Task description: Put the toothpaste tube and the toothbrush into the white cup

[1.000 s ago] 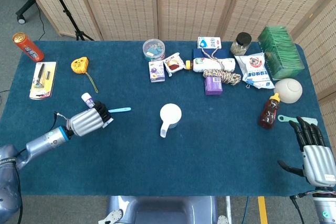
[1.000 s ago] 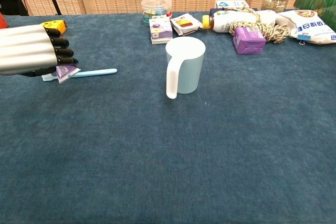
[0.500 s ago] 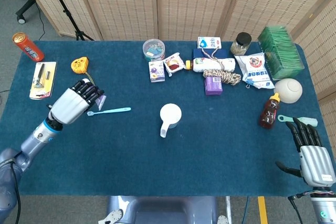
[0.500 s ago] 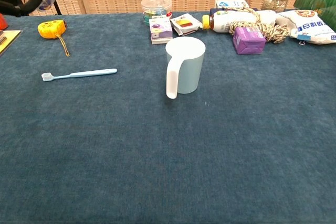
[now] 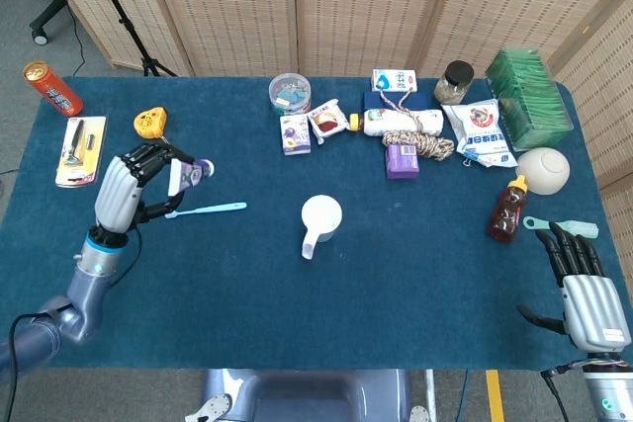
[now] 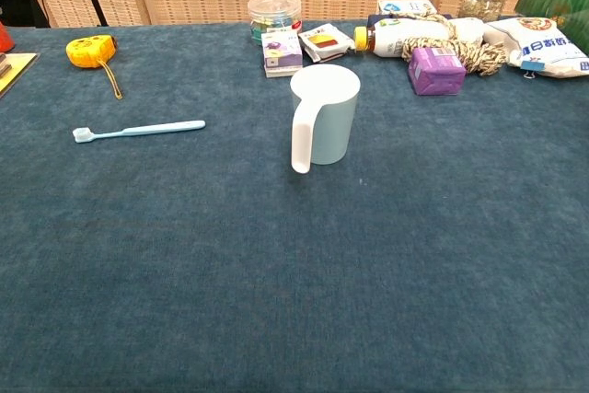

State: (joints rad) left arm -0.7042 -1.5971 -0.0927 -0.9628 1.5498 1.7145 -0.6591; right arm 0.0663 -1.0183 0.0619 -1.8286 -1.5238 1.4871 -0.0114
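Left hand point(image 5: 127, 185) grips small white-and-purple toothpaste tube point(image 5: 185, 176) mid-body; light, squashy, likely slippery. Right hand point(image 5: 586, 284) open, empty. White handled cup point(image 5: 320, 215) well apart.

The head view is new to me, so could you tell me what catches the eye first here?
The left hand, raised at the table's left side, holds the toothpaste tube off the cloth. Just below it the toothbrush lies flat, and the white cup stands alone mid-table. A crowd of packets and jars lines the far edge.
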